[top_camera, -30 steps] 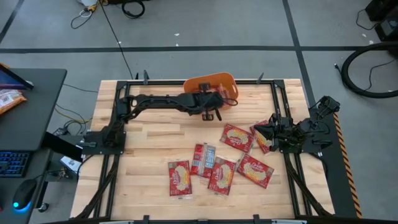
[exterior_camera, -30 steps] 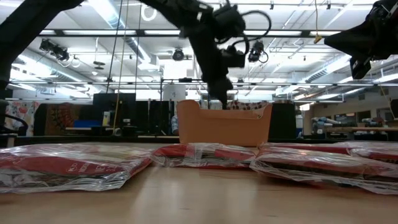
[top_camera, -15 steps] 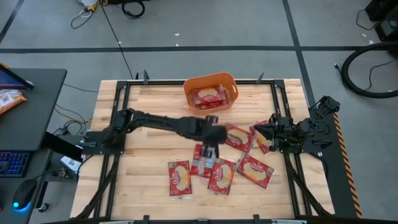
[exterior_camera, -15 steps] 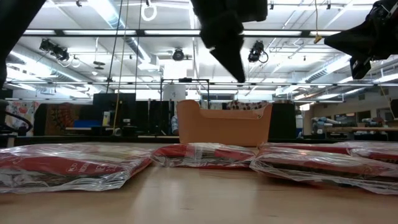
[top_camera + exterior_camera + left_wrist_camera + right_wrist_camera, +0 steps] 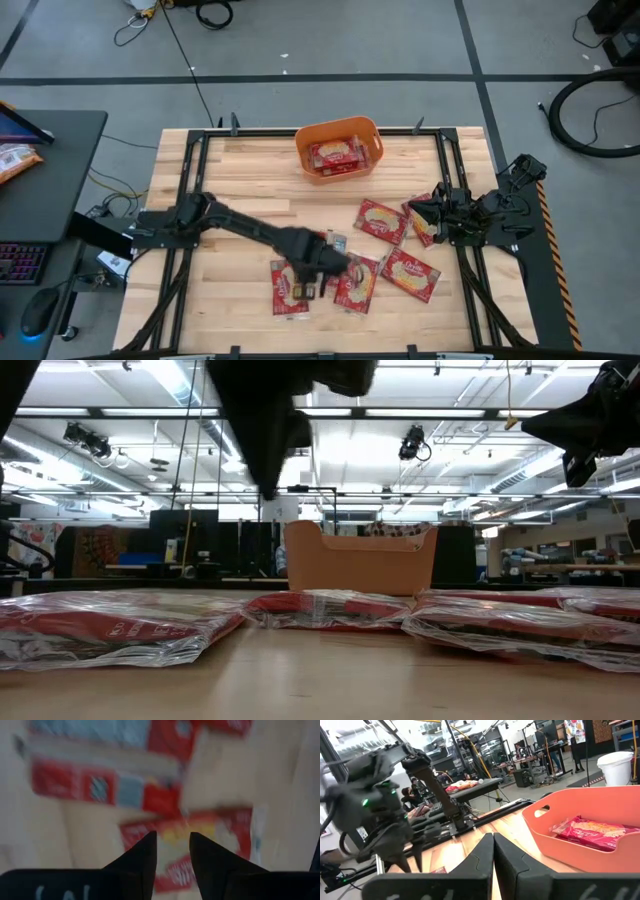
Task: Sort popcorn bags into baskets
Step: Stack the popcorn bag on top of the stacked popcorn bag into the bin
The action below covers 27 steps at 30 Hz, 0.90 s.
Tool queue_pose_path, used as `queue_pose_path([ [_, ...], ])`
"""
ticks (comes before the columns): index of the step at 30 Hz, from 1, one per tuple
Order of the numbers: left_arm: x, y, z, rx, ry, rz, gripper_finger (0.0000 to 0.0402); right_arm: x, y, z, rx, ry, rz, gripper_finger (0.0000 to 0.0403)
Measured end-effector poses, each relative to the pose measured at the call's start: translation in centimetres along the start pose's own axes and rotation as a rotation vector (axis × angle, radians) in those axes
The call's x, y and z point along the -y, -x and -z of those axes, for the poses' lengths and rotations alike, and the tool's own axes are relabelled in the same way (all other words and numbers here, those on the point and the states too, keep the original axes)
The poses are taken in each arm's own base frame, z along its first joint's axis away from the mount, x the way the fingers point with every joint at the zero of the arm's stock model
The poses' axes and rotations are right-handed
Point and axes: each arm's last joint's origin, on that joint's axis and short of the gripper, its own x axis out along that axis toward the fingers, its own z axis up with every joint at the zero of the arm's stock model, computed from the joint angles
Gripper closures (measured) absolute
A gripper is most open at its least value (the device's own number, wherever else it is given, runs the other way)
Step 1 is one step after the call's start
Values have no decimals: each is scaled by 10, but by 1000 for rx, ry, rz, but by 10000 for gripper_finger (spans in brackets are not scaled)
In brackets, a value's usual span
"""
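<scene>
The left gripper [image 5: 312,284] is held part-open and empty above popcorn bags [image 5: 289,285] near the table's [image 5: 240,180] front edge; the right gripper [image 5: 432,210] is shut.

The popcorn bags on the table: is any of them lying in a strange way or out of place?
One stands out: a popcorn bag lies back side up, showing pale panels, where the other loose bags show their red fronts with the cream oval. The bags lie at mixed angles, some overlapping. No damage is visible.
</scene>
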Motion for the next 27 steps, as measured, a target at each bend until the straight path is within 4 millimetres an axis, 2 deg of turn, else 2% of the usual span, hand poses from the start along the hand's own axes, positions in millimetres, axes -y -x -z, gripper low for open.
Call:
queue_pose_path([
  [6,45,-6,28,-135,-208,-39,281,0,0,0,0,0,0,386],
  [11,83,-11,50,-135,-491,-200,274,0,0,0,0,0,1,386],
  [15,106,-21,62,-131,-640,-333,246,0,0,0,0,-1,0,386],
  [20,117,-39,73,-215,-705,-384,215,0,0,0,1,-1,0,386],
  [23,121,-49,77,-262,-770,-429,213,0,0,0,1,-1,0,386],
  [27,122,-59,83,-334,-773,-463,221,0,0,0,1,-1,0,386],
])
